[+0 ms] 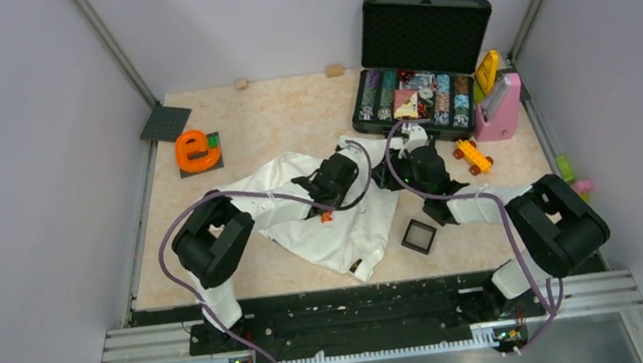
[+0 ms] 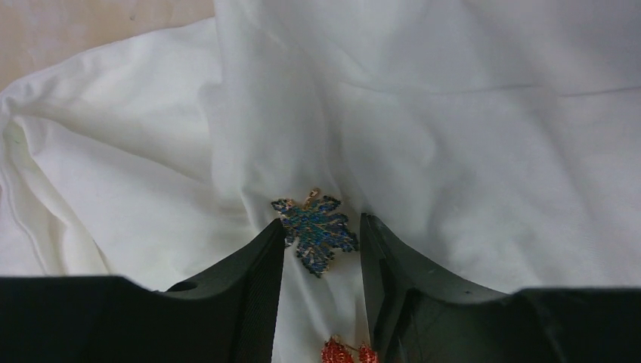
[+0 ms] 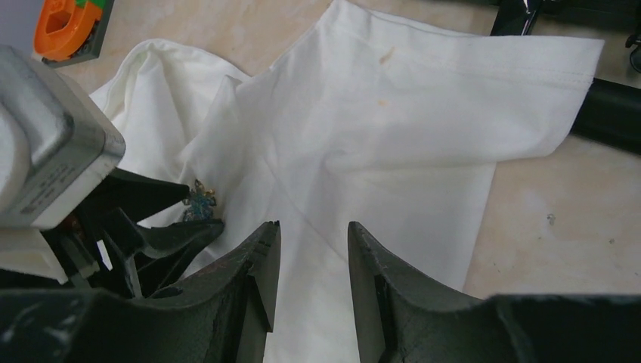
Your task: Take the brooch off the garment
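left gripper [image 2: 321, 227] spread astride blue leaf brooch [image 2: 314, 231] on white t-shirt [image 2: 469, 151]; right gripper [image 3: 311, 231] spread; best closed on brooch alone, gently

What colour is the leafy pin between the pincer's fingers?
Sparkly blue-green brooch with gold edging; clearest in left wrist view.

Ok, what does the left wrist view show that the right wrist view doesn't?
Only the left wrist: a red beaded piece low between the fingers of the left claw. Only the right wrist: the orange object, the stitched hem of the garment, and the left claw from outside. Both: the blue brooch lying on the white garment.
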Robot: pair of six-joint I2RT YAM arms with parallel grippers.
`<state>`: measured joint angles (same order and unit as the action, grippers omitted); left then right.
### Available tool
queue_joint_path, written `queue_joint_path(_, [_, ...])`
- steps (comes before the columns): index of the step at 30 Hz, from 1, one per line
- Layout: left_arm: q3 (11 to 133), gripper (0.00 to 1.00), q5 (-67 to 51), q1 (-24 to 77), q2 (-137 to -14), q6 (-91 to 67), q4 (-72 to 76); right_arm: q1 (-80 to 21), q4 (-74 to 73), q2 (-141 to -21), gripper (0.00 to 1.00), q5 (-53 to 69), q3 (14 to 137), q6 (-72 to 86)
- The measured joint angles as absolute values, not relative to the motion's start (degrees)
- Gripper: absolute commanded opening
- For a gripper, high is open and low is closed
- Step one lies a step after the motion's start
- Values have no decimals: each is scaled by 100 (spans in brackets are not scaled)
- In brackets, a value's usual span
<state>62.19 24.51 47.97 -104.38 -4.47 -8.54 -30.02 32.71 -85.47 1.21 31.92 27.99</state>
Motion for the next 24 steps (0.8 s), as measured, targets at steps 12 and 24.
queue_joint_path(12, [6259,45,1732,4285,-10453,-762,-1041,-3002,3262,-8523,40,86,3148,2814])
queue_joint_path(24, [5843,35,652,3935,-9863,-1022,-812,-3002,3439,-8523,42,534,3148,2810])
